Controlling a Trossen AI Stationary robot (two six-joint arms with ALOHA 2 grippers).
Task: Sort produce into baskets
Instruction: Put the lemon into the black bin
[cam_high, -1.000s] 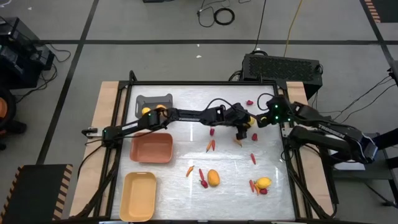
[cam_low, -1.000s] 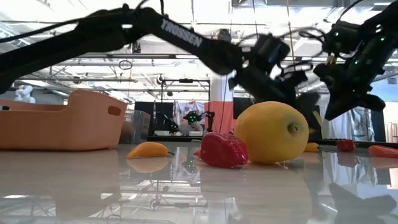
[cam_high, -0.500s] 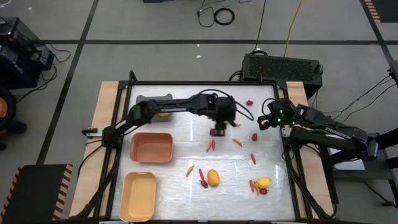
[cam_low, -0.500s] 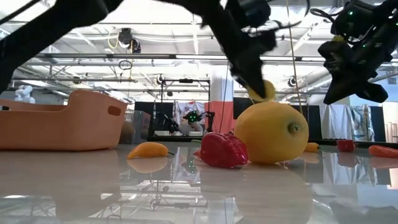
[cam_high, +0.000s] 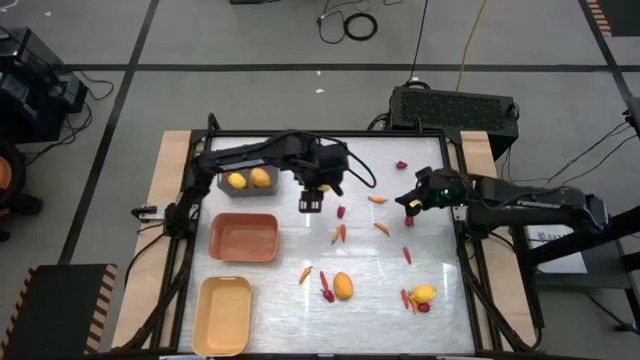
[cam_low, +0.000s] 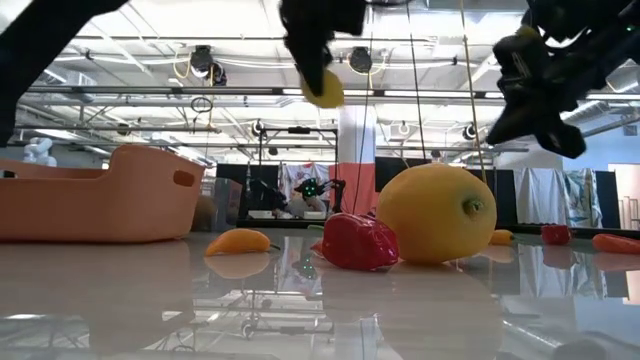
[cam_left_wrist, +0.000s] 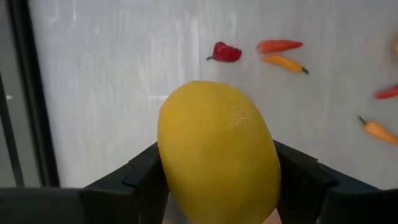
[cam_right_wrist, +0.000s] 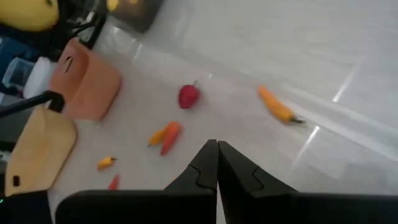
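My left gripper (cam_high: 311, 200) is shut on a yellow lemon (cam_left_wrist: 217, 149) high above the table's middle, to the right of the grey basket (cam_high: 248, 162). That basket holds two lemons (cam_high: 249, 179). My right gripper (cam_high: 405, 204) is shut and empty, above the table's right part near a small red piece (cam_high: 408, 220). The orange basket (cam_high: 243, 237) and the pale yellow basket (cam_high: 224, 315) stand at the left. Lemons (cam_high: 343, 286), orange peppers and red pieces (cam_high: 327, 292) lie scattered on the table. My left gripper pinches the lemon between its two fingers (cam_left_wrist: 144, 179), one on each side of its middle (cam_left_wrist: 171, 163). In the low view the fingers come from above and the lemon (cam_low: 322, 88) sits at their lower end. It is lifted well clear of the table.
Two orange peppers lie between the two grippers. A lemon (cam_high: 425, 293) with an orange pepper and red pieces lies near the front right corner. A black frame (cam_high: 455, 240) edges the table. The near middle of the table (cam_high: 300, 330) holds a lemon, an orange pepper and red pieces.
My left gripper has carried the lemon from beside the right gripper toward the table's left edge and upward, nearing the grey basket. My right gripper has shifted toward the table's left and stays shut.
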